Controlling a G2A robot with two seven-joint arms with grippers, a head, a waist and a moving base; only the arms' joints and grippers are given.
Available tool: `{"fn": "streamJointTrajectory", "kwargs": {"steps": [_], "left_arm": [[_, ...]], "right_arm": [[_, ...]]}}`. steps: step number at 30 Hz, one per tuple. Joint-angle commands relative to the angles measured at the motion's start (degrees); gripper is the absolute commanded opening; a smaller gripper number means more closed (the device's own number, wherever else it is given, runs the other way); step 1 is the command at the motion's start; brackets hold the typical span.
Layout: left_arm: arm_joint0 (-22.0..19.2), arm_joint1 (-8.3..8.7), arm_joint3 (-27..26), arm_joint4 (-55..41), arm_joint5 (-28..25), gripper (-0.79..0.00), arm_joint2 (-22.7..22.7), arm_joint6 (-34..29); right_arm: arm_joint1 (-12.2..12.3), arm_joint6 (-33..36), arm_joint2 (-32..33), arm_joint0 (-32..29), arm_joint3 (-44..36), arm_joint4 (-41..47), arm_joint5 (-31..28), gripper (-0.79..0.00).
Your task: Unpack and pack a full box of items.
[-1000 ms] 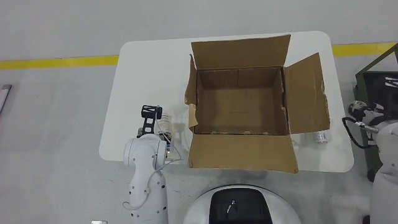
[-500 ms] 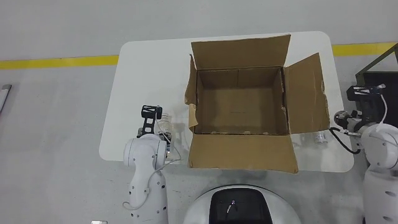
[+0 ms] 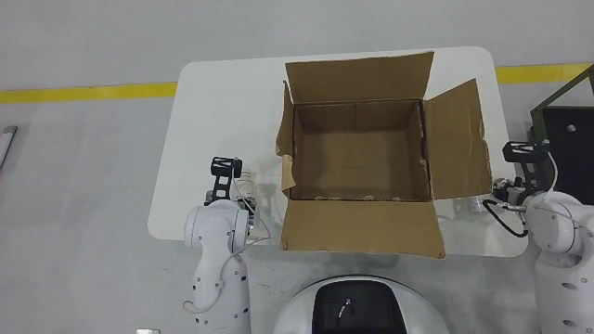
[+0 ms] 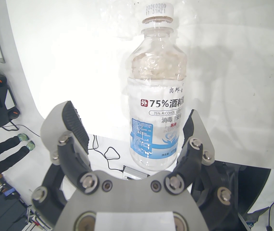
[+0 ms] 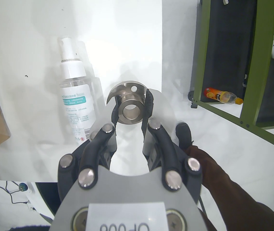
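Note:
The open cardboard box point(image 3: 362, 162) stands mid-table with its flaps spread and its inside bare. A clear alcohol bottle point(image 4: 156, 102) with a white cap lies on the table, its base between the fingers of my left gripper point(image 4: 129, 116), which is open and not touching it. In the top view, that gripper point(image 3: 223, 172) is left of the box's near corner. My right gripper point(image 5: 131, 109) is shut on a metal flange point(image 5: 129, 97) over the table's right edge point(image 3: 527, 156). A spray bottle point(image 5: 75, 90) lies beside it, by the box's right flap point(image 3: 476, 206).
The white table point(image 3: 213, 111) has free room left of the box. A green-framed cart point(image 5: 223, 49) stands just past the table's right edge, with an orange drink bottle point(image 5: 221, 96) on its shelf. Cables lie on the floor near the front.
My right arm has moved in from the right to the table's right edge with the flange held. The left arm and the bottle have not moved.

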Motion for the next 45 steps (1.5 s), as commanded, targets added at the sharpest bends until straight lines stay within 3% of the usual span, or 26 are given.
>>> {"fn": "streamJointTrajectory", "kwargs": {"steps": [1, 9, 10, 13, 14, 17, 27, 30, 31, 35, 39, 42, 45], "left_arm": [[0.0, 0.0, 0.0, 0.0, 0.0, 0.0, 0.0, 0.0], [0.0, 0.0, 0.0, 0.0, 0.0, 0.0, 0.0, 0.0], [0.0, 0.0, 0.0, 0.0, 0.0, 0.0, 0.0, 0.0], [0.0, 0.0, 0.0, 0.0, 0.0, 0.0, 0.0, 0.0], [0.0, 0.0, 0.0, 0.0, 0.0, 0.0, 0.0, 0.0], [0.0, 0.0, 0.0, 0.0, 0.0, 0.0, 0.0, 0.0], [0.0, 0.0, 0.0, 0.0, 0.0, 0.0, 0.0, 0.0], [0.0, 0.0, 0.0, 0.0, 0.0, 0.0, 0.0, 0.0], [0.0, 0.0, 0.0, 0.0, 0.0, 0.0, 0.0, 0.0], [0.0, 0.0, 0.0, 0.0, 0.0, 0.0, 0.0, 0.0], [0.0, 0.0, 0.0, 0.0, 0.0, 0.0, 0.0, 0.0], [0.0, 0.0, 0.0, 0.0, 0.0, 0.0, 0.0, 0.0], [0.0, 0.0, 0.0, 0.0, 0.0, 0.0, 0.0, 0.0]], "right_arm": [[0.12, -0.1, -0.47, -0.1, 0.37, -0.22, -0.07, -0.785], [0.7, 0.01, -1.91, 0.16, 2.03, -1.23, 0.33, -0.779], [0.78, -0.01, -2.02, 0.2, 2.12, -1.32, 0.35, -0.754], [1.0, -0.02, -2.26, 0.26, 2.44, -1.53, 0.52, -0.536], [1.07, 0.01, -2.34, 0.3, 2.52, -1.57, 0.54, -0.505], [1.28, 0.04, -2.5, 0.33, 2.75, -1.47, 0.69, -0.563], [1.96, -0.34, -2.57, 0.13, 0.88, -0.27, 0.79, -0.471], [2.13, -1.79, -1.72, -0.62, -2.39, 2.39, 0.3, -0.542], [2.2, -3.99, -1.28, -0.76, -4.24, 3.48, -0.07, -0.77], [2.51, -13.13, -0.01, -3.52, -9.16, 8.08, -4.69, -0.785], [2.85, -23.56, 0.63, -5.87, -11.51, 6.43, -6.6, -0.785], [2.89, -28.87, 0.08, -6.59, -12.1, 5.03, -4.34, -0.785], [2.82, -29.75, -0.42, -6.92, -12.47, 5.52, -2.63, -0.785]]}}
